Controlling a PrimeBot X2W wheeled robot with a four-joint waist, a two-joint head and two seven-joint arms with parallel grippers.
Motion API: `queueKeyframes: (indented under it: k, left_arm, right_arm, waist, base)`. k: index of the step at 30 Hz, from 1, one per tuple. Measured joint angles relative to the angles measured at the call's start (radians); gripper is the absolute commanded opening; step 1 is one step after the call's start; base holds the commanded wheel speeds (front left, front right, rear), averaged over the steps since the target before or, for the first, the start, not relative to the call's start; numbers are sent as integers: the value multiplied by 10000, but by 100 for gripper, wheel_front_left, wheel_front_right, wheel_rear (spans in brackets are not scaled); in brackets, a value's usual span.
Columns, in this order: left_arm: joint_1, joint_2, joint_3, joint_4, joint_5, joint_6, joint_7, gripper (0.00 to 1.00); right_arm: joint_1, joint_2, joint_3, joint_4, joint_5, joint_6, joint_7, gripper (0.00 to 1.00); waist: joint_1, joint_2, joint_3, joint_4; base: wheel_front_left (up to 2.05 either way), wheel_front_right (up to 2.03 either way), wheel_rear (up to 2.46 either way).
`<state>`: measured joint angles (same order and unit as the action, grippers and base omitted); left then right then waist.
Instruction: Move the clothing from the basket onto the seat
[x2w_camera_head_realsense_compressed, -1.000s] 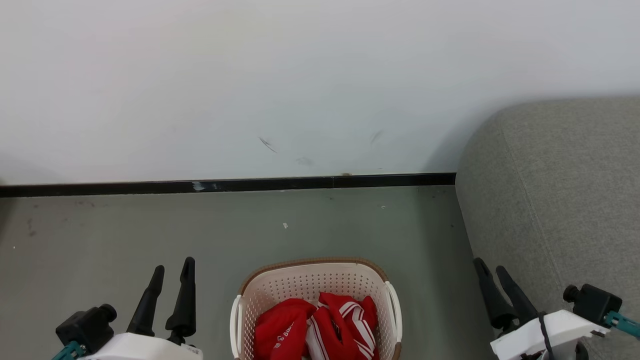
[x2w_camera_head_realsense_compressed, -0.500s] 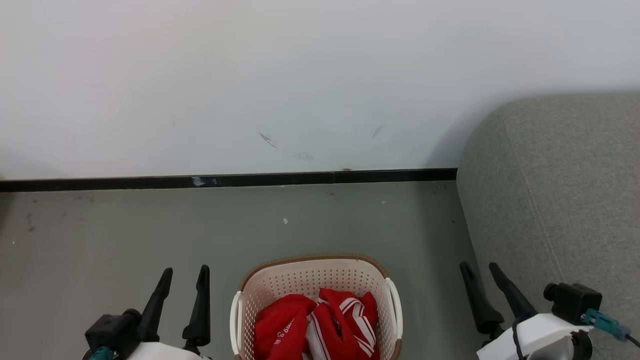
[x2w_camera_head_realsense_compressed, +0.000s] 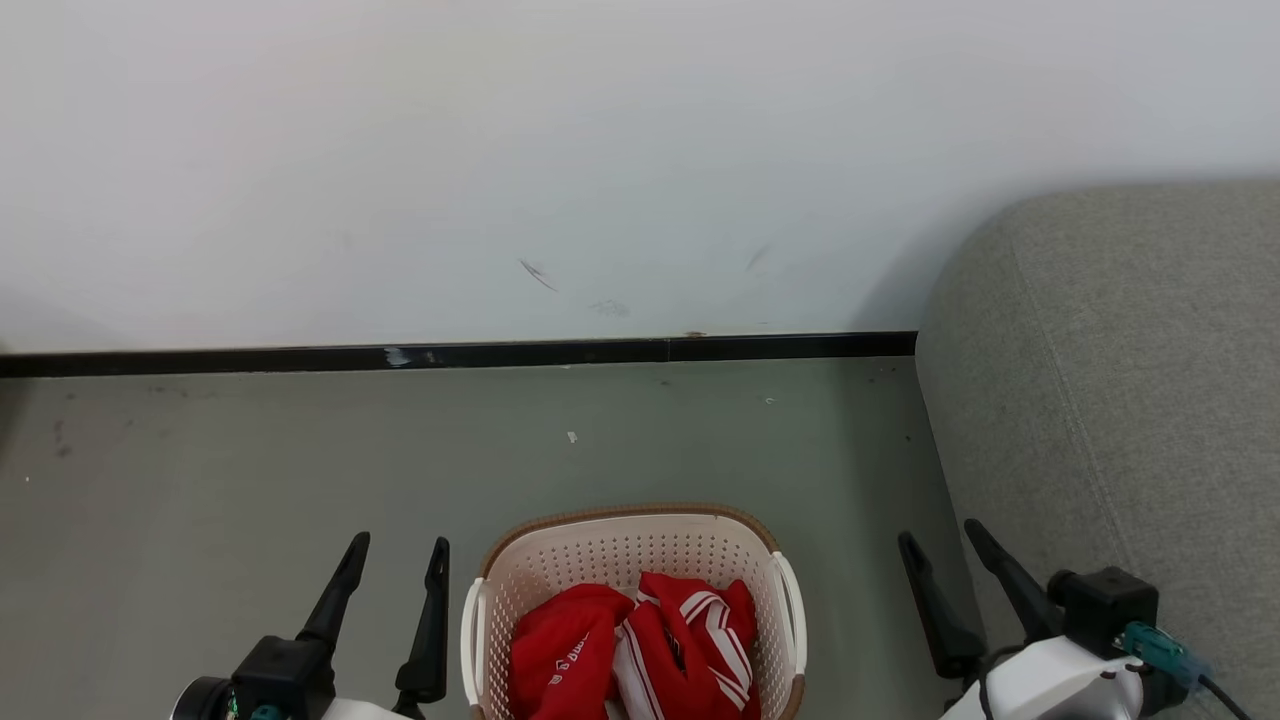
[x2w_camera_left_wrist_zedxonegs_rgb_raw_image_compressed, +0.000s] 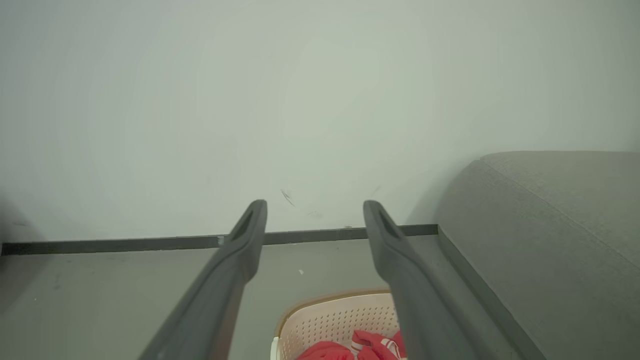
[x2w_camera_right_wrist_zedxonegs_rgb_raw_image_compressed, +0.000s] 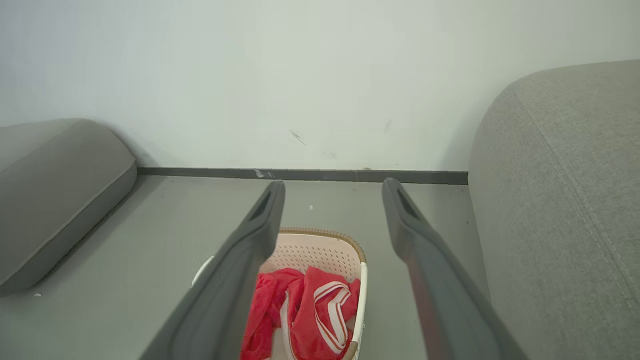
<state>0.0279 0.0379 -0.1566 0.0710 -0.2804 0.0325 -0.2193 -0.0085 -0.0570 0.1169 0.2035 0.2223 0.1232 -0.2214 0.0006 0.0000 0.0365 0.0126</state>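
Red clothing (x2w_camera_head_realsense_compressed: 640, 650) heaped in the basket (x2w_camera_head_realsense_compressed: 600, 555); left jaws and right jaws apart, empty

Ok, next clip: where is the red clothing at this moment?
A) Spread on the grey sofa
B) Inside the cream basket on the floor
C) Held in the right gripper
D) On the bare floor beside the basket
B: the clothing lies bunched inside the basket, which stands on the floor to the left of the sofa; the left gripper and right gripper flank it, open and empty.
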Motion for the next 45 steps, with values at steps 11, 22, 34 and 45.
queueKeyframes:
  k: [11,22,34,45]
  left_arm:
    - [0,31,-192,109,1129,188,-305,100]
    - [-1,31,-192,330,1110,255,-328,100]
    - [-2,31,-102,468,1055,368,-330,100]
    - [-2,29,-13,596,970,441,-328,100]
  right_arm:
    - [-1,134,-10,-86,-1699,2,-263,100]
    - [-1,134,-4,-94,-1569,2,-263,100]
    - [0,134,-58,-117,-1436,2,-263,100]
    - [8,134,-100,-165,-1430,2,-265,100]
  waist:
    - [0,0,27,4]
    - [-2,0,21,-9]
    - [-2,0,-22,-10]
    - [-2,0,-143,-5]
  base:
    - [0,0,0]
    - [0,0,0]
    - [0,0,0]
    - [0,0,0]
